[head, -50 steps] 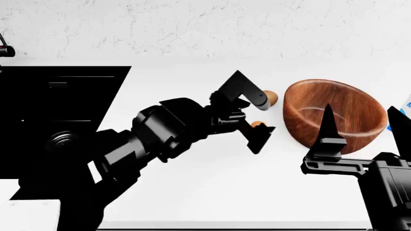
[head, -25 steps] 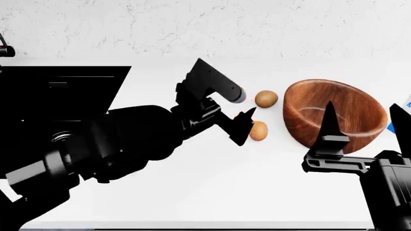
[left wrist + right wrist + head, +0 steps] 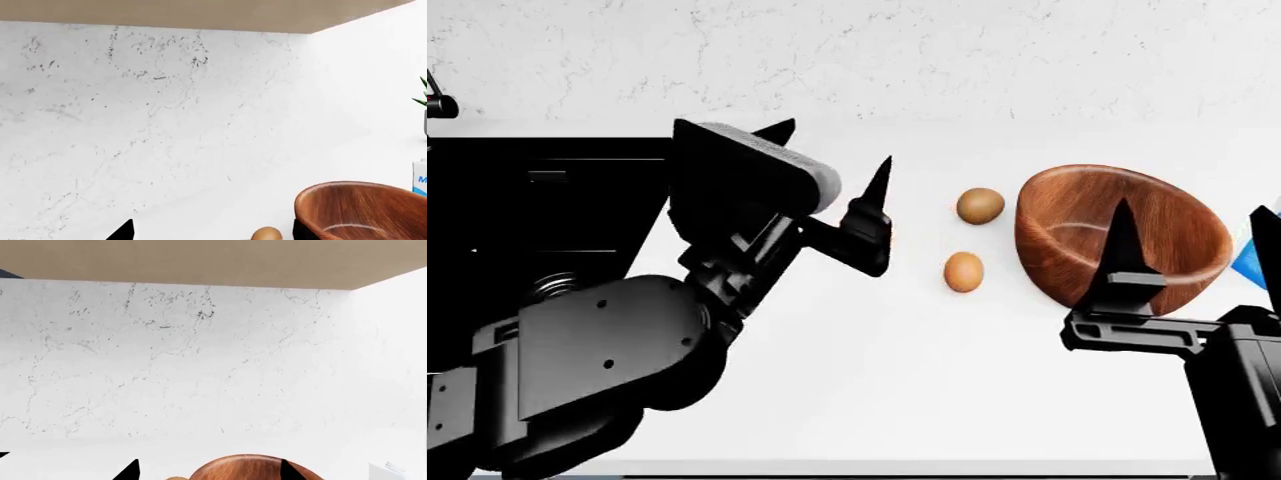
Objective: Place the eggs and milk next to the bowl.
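A: Both eggs (image 3: 964,271) lie on the counter (image 3: 868,390) just left of the bowl (image 3: 1121,235). Left tool (image 3: 827,185) is spread, empty.

B: Milk (image 3: 1257,258) peeks out beyond the bowl's right side. Right tool (image 3: 1194,250), prongs apart, has it off to the right, outside them, I'd say.

A: Readable writing?

B: Only a blue "M" on the carton.

Marbled white wall (image 3: 133,110), wooden bowl (image 3: 363,212), egg (image 3: 267,234) beside it, possibly milk carton (image 3: 420,177) at edge
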### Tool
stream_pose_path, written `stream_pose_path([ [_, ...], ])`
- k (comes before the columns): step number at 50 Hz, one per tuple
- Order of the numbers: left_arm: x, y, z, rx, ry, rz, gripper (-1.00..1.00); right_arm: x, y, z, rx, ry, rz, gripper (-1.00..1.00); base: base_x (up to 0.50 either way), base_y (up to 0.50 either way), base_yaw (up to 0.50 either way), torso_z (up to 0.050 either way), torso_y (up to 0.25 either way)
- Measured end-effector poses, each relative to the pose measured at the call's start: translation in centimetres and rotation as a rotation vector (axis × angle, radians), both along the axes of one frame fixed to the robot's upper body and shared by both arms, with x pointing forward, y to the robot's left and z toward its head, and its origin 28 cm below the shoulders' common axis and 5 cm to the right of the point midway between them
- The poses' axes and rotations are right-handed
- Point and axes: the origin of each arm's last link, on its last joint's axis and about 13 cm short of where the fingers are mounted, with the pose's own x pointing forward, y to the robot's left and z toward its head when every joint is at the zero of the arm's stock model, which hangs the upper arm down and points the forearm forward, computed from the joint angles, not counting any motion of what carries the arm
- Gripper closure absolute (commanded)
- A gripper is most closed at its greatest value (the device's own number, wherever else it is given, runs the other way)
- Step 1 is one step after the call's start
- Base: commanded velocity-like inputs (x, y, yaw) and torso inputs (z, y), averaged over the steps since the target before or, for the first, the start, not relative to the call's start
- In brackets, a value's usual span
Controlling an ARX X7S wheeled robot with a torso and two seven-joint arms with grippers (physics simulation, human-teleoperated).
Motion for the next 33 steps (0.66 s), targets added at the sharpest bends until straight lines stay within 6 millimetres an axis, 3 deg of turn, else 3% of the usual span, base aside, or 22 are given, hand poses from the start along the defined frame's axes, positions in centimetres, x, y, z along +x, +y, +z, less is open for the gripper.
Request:
stream_pose_path([
  [21,-2.3,1.5,-0.9,-0.119,-0.105,0.112,-1.0,0.0,-0.1,0.0,0.022,-0.008,-0.032,-1.0,0.0,0.0,0.0,0.0,0.0],
  [33,-2.8,1.6,-1.2,-0.136,-0.129,0.124,-1.0,0.7,-0.9,0.6,0.059,0.008,-0.184,-1.0,0.0,0.0,0.0,0.0,0.0],
])
